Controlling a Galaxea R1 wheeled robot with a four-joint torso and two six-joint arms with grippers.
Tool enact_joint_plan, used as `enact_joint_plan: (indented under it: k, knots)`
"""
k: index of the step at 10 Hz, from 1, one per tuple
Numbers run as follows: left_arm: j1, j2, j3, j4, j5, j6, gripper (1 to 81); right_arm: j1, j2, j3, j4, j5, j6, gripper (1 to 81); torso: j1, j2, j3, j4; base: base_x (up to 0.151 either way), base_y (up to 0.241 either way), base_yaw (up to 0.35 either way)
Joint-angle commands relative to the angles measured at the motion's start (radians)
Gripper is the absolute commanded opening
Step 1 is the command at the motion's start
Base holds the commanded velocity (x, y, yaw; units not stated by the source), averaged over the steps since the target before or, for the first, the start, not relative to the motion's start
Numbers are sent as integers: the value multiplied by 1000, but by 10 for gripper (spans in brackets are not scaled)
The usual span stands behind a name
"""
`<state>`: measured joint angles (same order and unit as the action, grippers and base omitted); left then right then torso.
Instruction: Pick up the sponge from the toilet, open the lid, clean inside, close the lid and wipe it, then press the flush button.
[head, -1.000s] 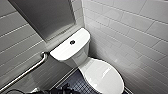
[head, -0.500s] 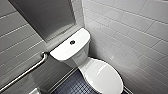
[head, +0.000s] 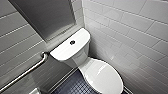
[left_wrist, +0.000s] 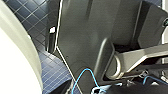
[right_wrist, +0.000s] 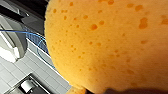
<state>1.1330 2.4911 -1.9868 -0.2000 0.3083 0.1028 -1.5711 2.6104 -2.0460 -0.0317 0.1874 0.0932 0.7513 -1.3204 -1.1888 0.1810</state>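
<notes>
The white toilet (head: 75, 53) stands in the corner with its lid (head: 105, 77) down. The flush button (head: 72, 42), small, round and dark, sits in the middle of the tank top. The orange sponge (right_wrist: 107, 45), pitted with small pores, looms very close in the right wrist view, and my right gripper is shut on it. My left gripper is open. In the left wrist view a white curved surface (left_wrist: 15, 62) rises beside dark blue floor tiles (left_wrist: 50, 72).
A metal grab bar (head: 25, 72) runs along the tiled wall left of the tank. White tiled walls close in on both sides. Dark blue mosaic floor (head: 72, 87) lies in front of the bowl. A paper roll holder (right_wrist: 27, 86) appears in the right wrist view.
</notes>
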Motion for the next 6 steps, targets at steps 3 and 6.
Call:
enact_joint_plan:
  k: [3, 6]
  knots:
    - [215, 89, -133, 137, -144, 115, 811, -34, -142, 172, -17, -43, 7, 10, -1, 0, 0, 0, 0, 0, 0]
    - [229, 114, -152, 140, -141, 123, 811, 15, -277, 241, -2, -31, 66, 10, -2, 0, 0, 0, 0, 0, 0]
